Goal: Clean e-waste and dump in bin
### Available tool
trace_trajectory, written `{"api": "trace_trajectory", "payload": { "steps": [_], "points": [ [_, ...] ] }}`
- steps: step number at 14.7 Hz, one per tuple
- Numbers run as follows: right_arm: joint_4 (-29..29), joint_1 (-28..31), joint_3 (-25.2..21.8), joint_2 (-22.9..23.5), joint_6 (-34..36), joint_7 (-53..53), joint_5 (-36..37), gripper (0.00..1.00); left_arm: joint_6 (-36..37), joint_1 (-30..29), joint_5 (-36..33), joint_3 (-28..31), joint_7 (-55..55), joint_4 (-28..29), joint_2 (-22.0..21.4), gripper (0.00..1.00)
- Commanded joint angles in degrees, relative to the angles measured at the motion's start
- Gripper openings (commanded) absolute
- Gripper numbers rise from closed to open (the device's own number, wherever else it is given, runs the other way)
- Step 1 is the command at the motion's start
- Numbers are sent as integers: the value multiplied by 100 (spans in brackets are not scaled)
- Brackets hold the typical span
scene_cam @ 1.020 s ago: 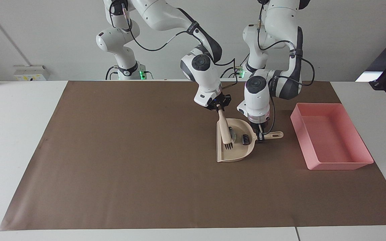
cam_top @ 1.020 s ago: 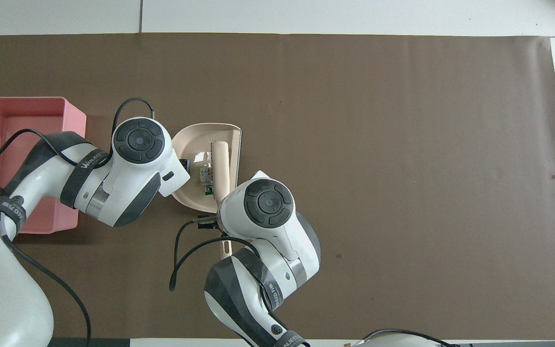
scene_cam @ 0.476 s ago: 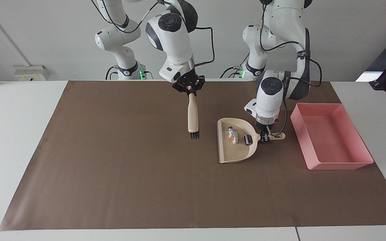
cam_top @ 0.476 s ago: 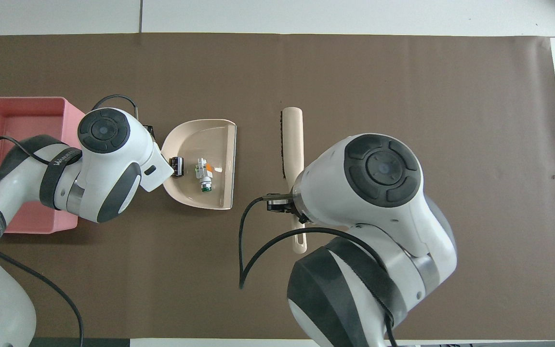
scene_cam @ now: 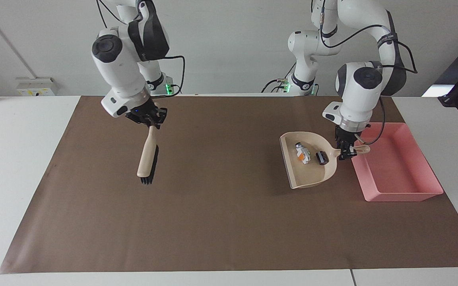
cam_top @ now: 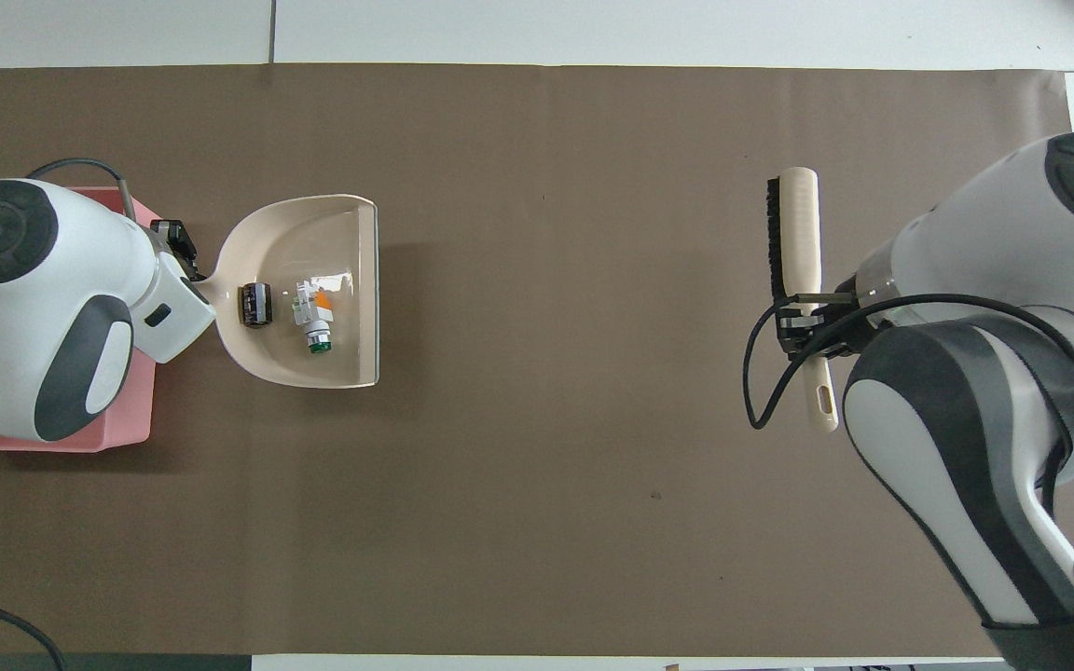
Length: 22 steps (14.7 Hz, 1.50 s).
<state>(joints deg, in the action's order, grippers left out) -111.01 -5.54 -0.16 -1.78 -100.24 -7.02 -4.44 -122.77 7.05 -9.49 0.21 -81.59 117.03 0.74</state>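
The left gripper (scene_cam: pixel 348 153) was clamped on the handle of the dustpan (scene_cam: pixel 309 174), raised beside the pink bin (scene_cam: pixel 396 190) at the left arm's end of the brown mat (scene_cam: pixel 229 222); the 2 e-waste bits, white piece (scene_cam: pixel 302 152) and black block (scene_cam: pixel 321 157), lay in the pan. The right gripper (scene_cam: pixel 151 121) was closed on the brush (scene_cam: pixel 147 159), over the mat's right-arm end. Half a second earlier the pan sat lower and farther from the bin, and the brush hung near the pan. Overhead, the left arm hid most of the bin (cam_top: pixel 131 438).
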Motion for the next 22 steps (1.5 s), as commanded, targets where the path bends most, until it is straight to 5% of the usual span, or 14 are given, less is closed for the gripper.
{"api": "trace_trajectory", "payload": {
  "steps": [1,6,11,20,22],
  "points": [
    [-665,815,113,-191,-179,1006,320,0,244,-659,324,-13,-848,-127,-302,0],
    [-1552,1827,113,-182,-1162,2133,506,0,929,-1740,422,5,-1861,-1259,74,0],
    [-2125,1917,113,-279,-1752,2188,506,0,581,-2312,177,119,-2299,-1727,383,0],
    [-2733,1908,113,-428,-2474,2196,506,4,-457,-2427,-2802,128,-2030,-1184,454,0],
    [-2733,1908,113,-428,-2483,2161,506,25,-580,-2427,-3381,128,-1530,-999,445,0]
  ]
}}
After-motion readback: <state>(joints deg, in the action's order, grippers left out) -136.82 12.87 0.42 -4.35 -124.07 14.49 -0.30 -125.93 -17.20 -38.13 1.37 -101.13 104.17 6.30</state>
